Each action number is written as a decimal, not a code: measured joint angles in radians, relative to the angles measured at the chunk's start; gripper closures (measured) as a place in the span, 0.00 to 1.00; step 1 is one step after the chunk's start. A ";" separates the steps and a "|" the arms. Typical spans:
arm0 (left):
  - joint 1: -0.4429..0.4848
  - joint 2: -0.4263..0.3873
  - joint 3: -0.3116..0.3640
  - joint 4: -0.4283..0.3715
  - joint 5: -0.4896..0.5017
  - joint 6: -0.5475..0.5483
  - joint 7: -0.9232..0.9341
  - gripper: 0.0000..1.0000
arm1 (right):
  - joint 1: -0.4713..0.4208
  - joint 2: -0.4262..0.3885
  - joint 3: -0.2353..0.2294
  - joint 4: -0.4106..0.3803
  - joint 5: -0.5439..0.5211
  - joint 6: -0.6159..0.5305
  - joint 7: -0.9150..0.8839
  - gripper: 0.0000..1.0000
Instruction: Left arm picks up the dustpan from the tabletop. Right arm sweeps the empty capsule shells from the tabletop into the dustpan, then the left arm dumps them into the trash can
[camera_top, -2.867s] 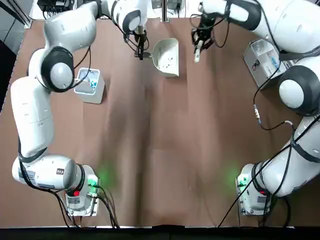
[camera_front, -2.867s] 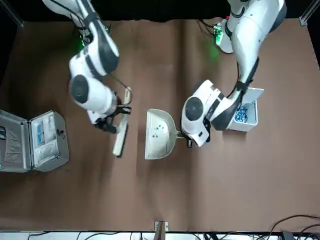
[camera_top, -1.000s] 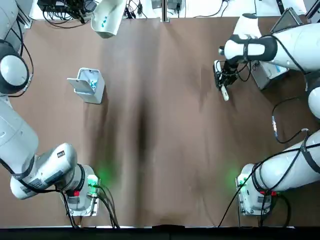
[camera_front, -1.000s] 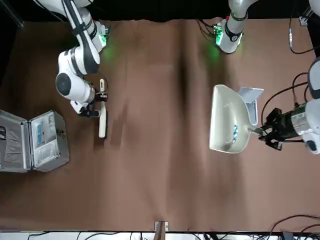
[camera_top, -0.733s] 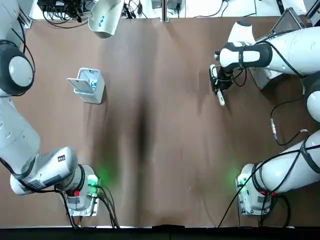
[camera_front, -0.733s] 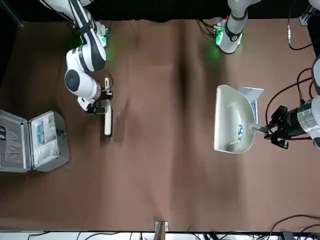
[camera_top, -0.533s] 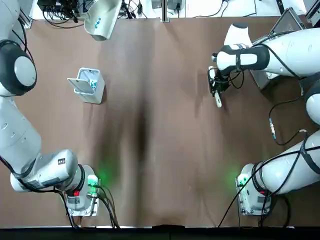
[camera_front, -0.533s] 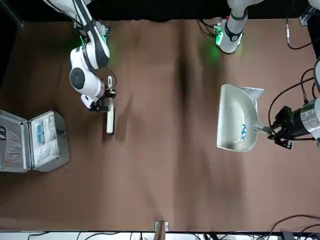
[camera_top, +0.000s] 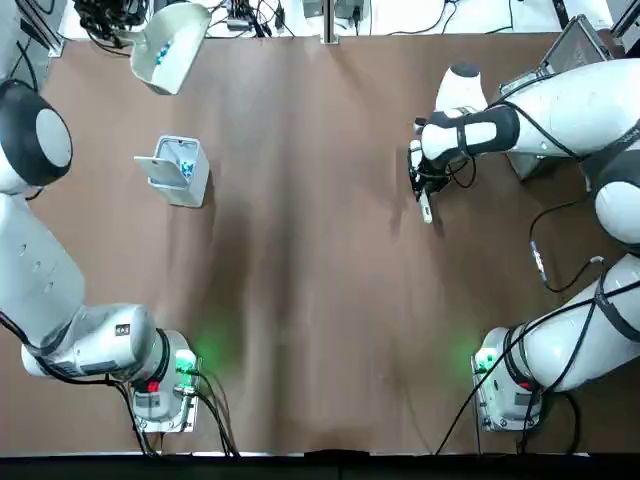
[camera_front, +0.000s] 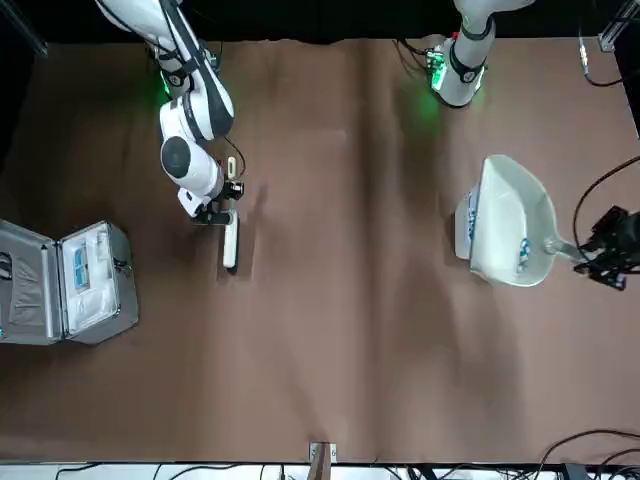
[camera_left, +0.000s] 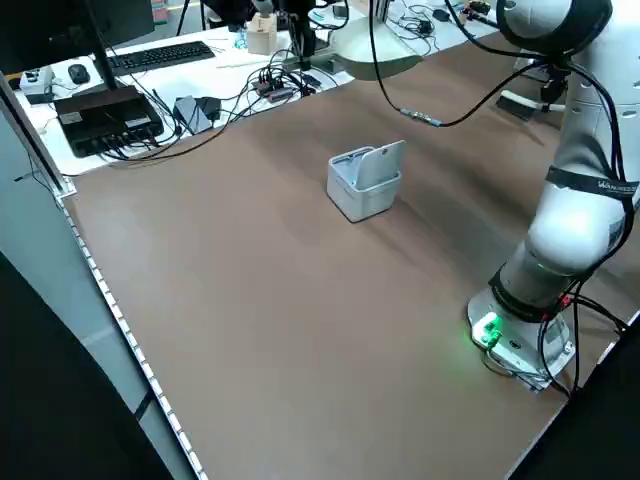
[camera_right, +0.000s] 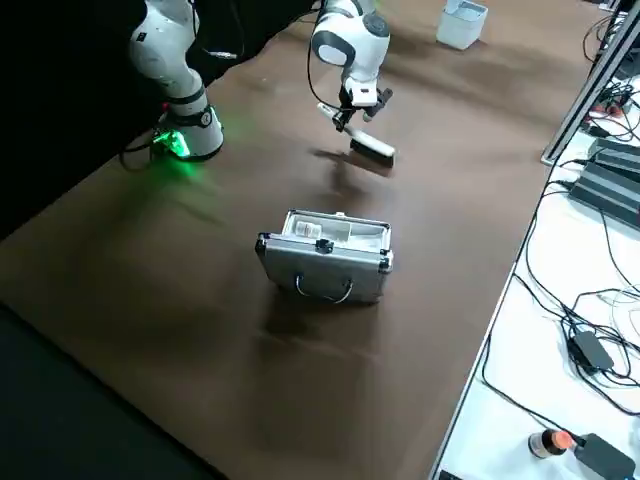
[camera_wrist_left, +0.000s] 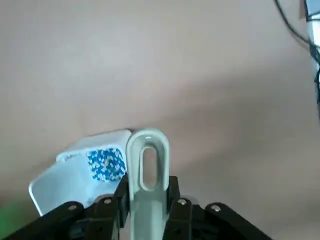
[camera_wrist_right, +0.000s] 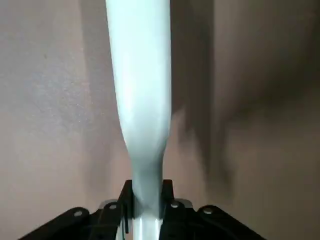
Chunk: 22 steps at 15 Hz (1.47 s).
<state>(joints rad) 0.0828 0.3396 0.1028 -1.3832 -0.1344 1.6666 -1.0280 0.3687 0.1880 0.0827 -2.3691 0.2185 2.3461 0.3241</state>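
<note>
The cream dustpan (camera_top: 170, 45) hangs in the air at the table's far left, its handle (camera_wrist_left: 146, 167) clamped in my left gripper (camera_front: 592, 254). Teal capsule shells (camera_front: 523, 252) lie inside the scoop. The white trash can (camera_top: 180, 170) stands on the table with its flap up and teal bits (camera_wrist_left: 106, 164) inside. In the left wrist view it shows just left of the handle. My right gripper (camera_top: 420, 190) is shut on the slim white brush (camera_front: 231, 245), which is held low over the table at the far right.
A silver metal case (camera_front: 65, 280) stands open on the robot's right side of the table. Cables and desk gear (camera_left: 120, 100) lie beyond the far edge. Both arm bases (camera_top: 165, 385) glow green at the near edge.
The left arm carried the dustpan leftward and turned it, so it now overlaps the trash can in the front view. The right arm shifted the brush a little toward the table's middle.
</note>
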 joint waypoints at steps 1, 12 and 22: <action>0.011 -0.003 0.010 -0.001 0.000 0.007 0.014 0.67 | 0.001 0.004 0.000 0.000 0.000 0.002 0.000 0.74; 0.055 -0.017 0.009 -0.160 0.000 0.391 0.088 0.67 | 0.029 0.033 0.000 0.001 0.000 0.001 0.001 0.74; 0.056 -0.225 0.010 -0.616 0.001 0.899 0.282 0.67 | 0.029 0.035 -0.004 0.003 0.000 -0.001 0.001 0.69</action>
<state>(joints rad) 0.1390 0.1146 0.1132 -1.9992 -0.1339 2.5661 -0.7459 0.3977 0.2226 0.0783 -2.3660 0.2185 2.3450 0.3250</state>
